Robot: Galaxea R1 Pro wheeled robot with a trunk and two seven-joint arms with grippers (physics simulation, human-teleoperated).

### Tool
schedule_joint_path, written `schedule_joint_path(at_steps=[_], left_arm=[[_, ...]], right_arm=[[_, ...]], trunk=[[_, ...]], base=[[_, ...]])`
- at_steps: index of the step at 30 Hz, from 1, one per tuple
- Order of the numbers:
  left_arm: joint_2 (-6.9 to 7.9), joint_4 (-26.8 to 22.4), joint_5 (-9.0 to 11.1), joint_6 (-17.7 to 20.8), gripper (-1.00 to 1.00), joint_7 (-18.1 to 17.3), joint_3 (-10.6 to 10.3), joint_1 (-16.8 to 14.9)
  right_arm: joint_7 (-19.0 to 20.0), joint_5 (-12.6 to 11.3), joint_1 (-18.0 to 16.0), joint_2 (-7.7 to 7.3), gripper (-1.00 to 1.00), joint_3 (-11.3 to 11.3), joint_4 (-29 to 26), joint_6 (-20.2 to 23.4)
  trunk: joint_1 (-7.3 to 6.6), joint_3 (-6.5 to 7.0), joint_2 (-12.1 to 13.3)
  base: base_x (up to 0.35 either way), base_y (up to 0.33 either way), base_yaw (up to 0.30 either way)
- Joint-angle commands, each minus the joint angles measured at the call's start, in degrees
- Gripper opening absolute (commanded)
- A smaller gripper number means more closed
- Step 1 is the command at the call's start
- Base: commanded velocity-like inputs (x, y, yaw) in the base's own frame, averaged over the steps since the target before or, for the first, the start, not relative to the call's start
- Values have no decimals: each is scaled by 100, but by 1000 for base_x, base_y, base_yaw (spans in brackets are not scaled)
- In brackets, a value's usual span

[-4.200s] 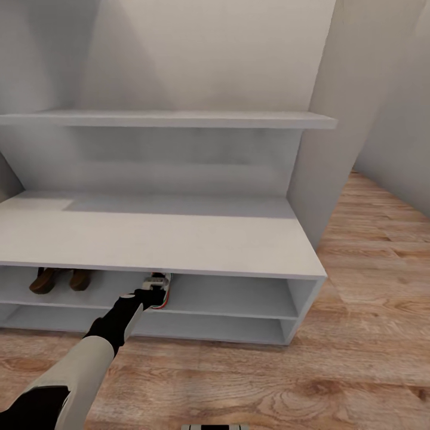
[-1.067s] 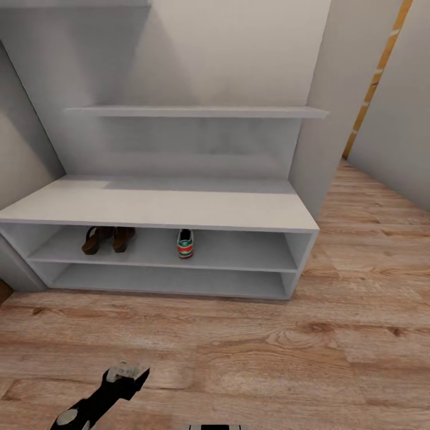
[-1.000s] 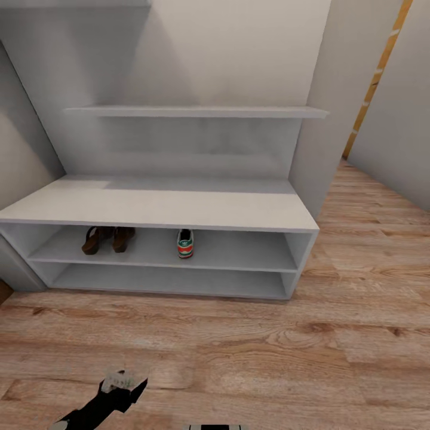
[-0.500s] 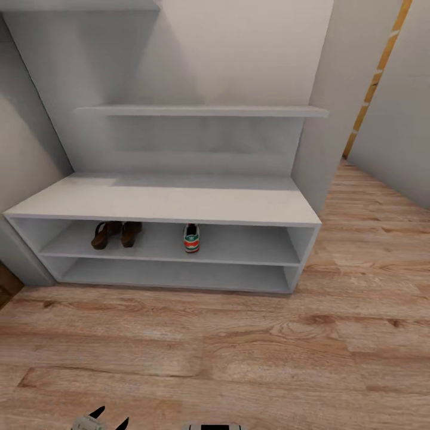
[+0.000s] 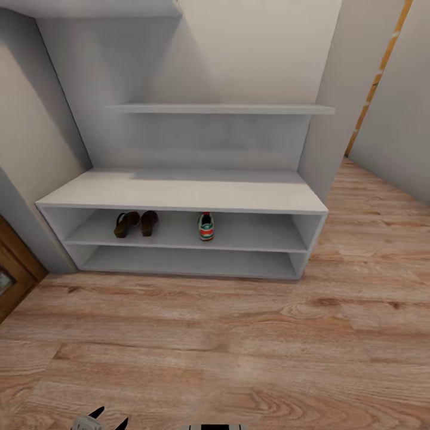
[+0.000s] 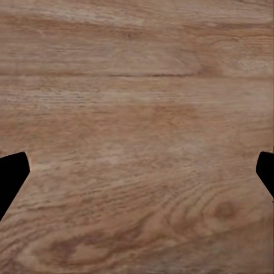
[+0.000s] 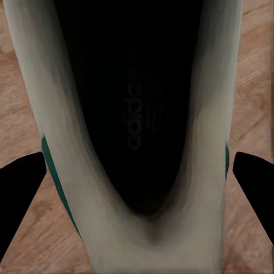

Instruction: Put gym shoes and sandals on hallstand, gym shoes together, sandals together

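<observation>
The hallstand (image 5: 179, 196) is being viewed from farther back than a second ago, the two sandals (image 5: 135, 223) and one gym shoe (image 5: 206, 226) sitting shelved. The second gym shoe (image 7: 137, 142) is being framed between the right gripper (image 7: 137, 188) fingers, grip uncertain; the left gripper (image 6: 137, 177) is being held wide over the corridor floor (image 6: 137, 85)

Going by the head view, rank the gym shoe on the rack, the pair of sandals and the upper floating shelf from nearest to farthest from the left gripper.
1. Sandals, left on the rack's upper open shelf; too close to call against the gym shoe.
2. Gym shoe, mid-shelf, right of the sandals.
3. Floating shelf, highest and farthest back.
The left gripper sits at the frame's bottom edge.
</observation>
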Motion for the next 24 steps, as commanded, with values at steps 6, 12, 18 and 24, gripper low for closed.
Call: schedule_joint_path(at_steps=[6,12,18,24], left_arm=[[6,8,39,14,100,-32,16,-5],[6,8,39,14,100,-30,18,-5],[6,8,39,9,100,-30,17,-5],[6,6,46,6,100,-38,18,-5]], right_arm=[[30,-2,-5,3,-100,-22,2,-20],[30,-2,-5,3,-100,-22,-3,-19],[30,-2,-5,3,-100,-22,-4,-17],[37,-2,-5,33,-100,-22,-7,-24]], trunk=[[-4,-4,-2],[-4,-4,-2],[-4,-4,-2],[-4,-4,-2]], base=[[-234,241,0],[-116,284,0],[-19,299,0],[-1,199,0]])
